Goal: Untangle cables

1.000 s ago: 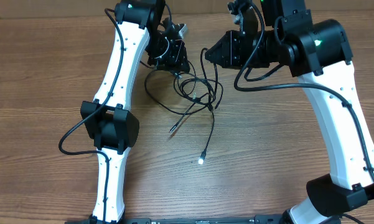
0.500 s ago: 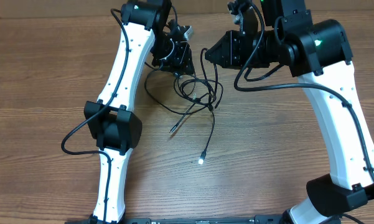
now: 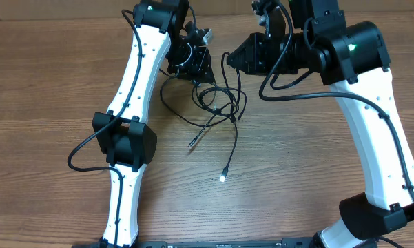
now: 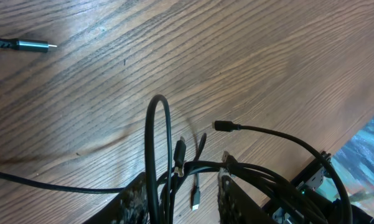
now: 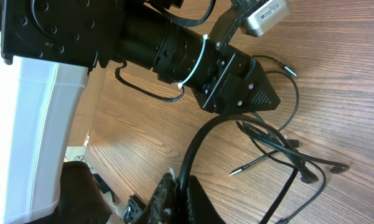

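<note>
You are working over a brown wooden table [image 3: 48, 89] whose grain runs left to right across the overhead view, with darker streaks through it. Light falls from above and leaves a soft pale sheen [image 4: 112, 25] on the boards in the left wrist view. Past the table's edge in that same view you can see a blurred blue-green patch [image 4: 368, 165]; what it is cannot be told. Beyond the far edge in the overhead view lies a paler tan strip [image 3: 55, 8].

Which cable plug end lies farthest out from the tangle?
The glinting plug on the long straight strand; the dark plug stops closer to the tangle.
</note>
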### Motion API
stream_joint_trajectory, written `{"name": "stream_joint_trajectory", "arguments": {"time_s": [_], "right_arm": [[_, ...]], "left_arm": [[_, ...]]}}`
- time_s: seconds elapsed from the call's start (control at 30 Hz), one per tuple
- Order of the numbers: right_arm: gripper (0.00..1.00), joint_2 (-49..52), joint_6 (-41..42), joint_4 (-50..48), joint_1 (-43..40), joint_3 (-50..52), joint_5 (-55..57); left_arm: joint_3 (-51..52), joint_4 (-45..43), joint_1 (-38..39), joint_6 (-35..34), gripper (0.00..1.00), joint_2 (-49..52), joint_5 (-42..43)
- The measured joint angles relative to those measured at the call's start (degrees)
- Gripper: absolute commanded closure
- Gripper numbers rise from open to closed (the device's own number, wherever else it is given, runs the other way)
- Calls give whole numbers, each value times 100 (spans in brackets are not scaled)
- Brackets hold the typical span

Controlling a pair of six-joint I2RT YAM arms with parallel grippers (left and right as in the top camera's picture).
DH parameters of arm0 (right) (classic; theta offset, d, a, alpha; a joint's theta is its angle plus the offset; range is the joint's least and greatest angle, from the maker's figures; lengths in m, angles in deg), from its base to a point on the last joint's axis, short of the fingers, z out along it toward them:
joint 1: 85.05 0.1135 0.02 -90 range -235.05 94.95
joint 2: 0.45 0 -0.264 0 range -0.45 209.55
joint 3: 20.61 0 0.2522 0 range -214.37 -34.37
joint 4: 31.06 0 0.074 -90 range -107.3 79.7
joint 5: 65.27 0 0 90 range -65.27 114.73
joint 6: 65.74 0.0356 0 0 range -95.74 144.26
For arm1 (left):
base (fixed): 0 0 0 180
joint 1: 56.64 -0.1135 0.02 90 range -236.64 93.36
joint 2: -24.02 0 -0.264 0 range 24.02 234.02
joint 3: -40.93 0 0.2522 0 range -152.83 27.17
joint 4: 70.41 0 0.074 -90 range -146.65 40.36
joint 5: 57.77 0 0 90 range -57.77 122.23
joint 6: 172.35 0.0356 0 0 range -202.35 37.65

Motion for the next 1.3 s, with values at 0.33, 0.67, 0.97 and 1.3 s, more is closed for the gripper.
{"name": "stream_joint_trajectory", "arguments": {"time_s": [0.33,0.67,0.97,1.3], "right_arm": [[96,0,-2,-17,0,-2,0],[96,0,0,-22,0,-2,-2],[96,0,0,-17,0,-2,0],[96,0,0,-66,0,-2,-2]], "left_arm": [[0,7,144,0,64,0,-2],[0,7,144,0,64,0,0],[0,7,144,0,63,0,-22],[0,7,144,0,62,0,-66]]}}
